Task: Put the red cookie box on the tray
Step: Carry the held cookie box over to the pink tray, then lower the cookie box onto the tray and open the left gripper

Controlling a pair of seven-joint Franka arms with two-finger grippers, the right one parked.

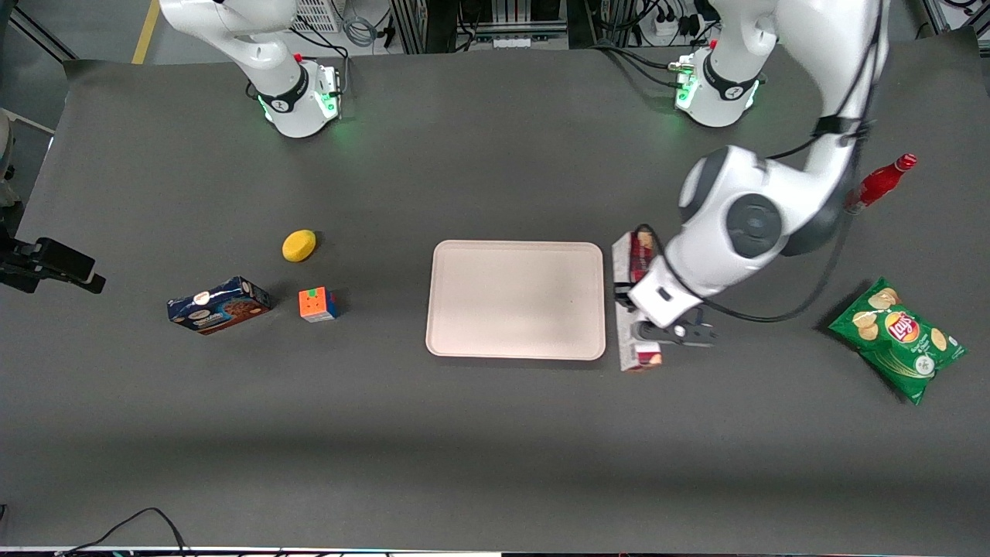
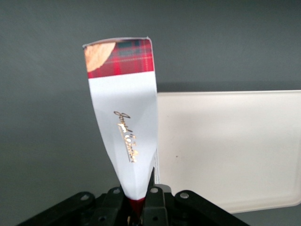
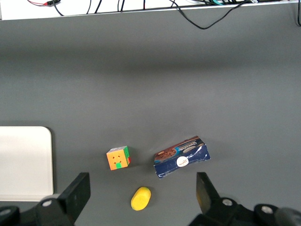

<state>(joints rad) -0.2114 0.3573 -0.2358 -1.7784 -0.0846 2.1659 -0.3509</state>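
Observation:
The red cookie box (image 1: 628, 272) is a long slim carton lying alongside the short edge of the tray (image 1: 517, 300) that faces the working arm's end of the table. In the left wrist view its white band and tartan end (image 2: 123, 117) stretch away from the camera, next to the pale tray (image 2: 225, 146). My gripper (image 1: 648, 331) (image 2: 138, 197) is shut on the box, around the middle of its length. I cannot tell whether the box rests on the table or hangs just above it.
Toward the parked arm's end lie a dark blue cookie box (image 1: 219, 305), a colour cube (image 1: 318, 304) and a yellow lemon (image 1: 298, 245). Toward the working arm's end are a green chips bag (image 1: 897, 339) and a red bottle (image 1: 882, 182).

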